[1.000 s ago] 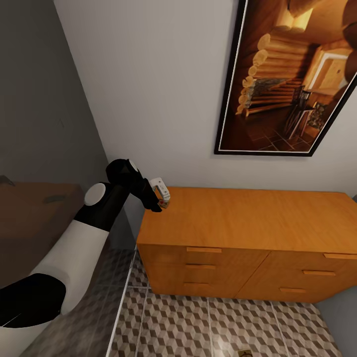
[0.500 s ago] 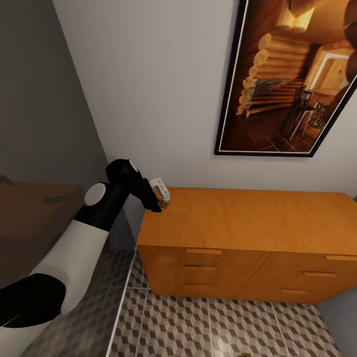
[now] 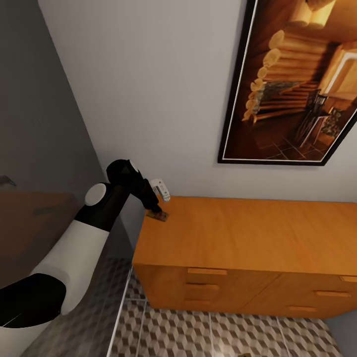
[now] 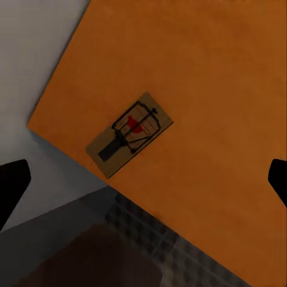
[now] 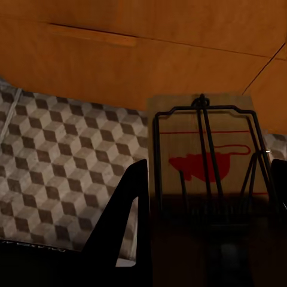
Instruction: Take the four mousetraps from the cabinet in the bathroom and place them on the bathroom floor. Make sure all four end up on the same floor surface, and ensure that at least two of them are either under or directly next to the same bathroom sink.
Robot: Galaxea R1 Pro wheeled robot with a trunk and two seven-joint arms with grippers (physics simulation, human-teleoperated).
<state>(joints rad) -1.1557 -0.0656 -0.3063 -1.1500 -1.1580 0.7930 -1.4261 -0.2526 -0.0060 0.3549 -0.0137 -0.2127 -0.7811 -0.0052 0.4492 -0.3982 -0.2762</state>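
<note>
One mousetrap (image 3: 158, 216) (image 4: 130, 134) lies flat on the top of the orange-brown cabinet (image 3: 248, 233) (image 4: 227, 66), at its rear left corner. My left gripper (image 3: 160, 190) (image 4: 143, 182) hangs open just above it, fingers wide apart and touching nothing. In the right wrist view, a second mousetrap (image 5: 203, 137) with a red mark sits between the dark fingers (image 5: 122, 221) of my right gripper (image 5: 209, 173), which is shut on it. Behind it are the cabinet's drawer fronts (image 5: 119, 66) and the cube-patterned bathroom floor (image 5: 54, 143) (image 3: 198, 332). The sink is out of view.
A large framed picture (image 3: 292, 84) hangs on the white wall above the cabinet. A grey wall (image 3: 39, 124) closes in the left side, close to my left arm. The tip of the mousetrap in my right gripper shows at the bottom edge, above the floor tiles.
The head view has shifted, so the cabinet sits lower in the picture. My left gripper now stands higher above the mousetrap, which rests on the cabinet top.
</note>
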